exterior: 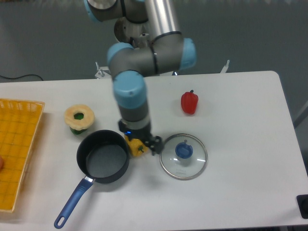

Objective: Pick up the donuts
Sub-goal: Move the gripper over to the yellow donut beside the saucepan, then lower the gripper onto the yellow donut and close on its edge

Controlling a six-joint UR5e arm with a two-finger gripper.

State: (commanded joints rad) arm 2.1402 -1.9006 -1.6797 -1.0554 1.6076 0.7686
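From the fixed camera, your gripper hangs low over the yellow pepper, just beside the pan; its claw is apart. The donuts lie towards nine o'clock of it, at eleven o'clock of the pan. I'd lift clear first, then come down centred over the ring. It is pale cream-yellow, with green showing through its hole and beneath.

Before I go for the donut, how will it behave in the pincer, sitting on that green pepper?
The donut looks like a light, rigid toy ring, so it should probably lift easily. It rests on the green pepper, an uneven perch, so a nudge may slide it off. Its smooth rounded rim might slip; gripping across rim and hole seems safer.
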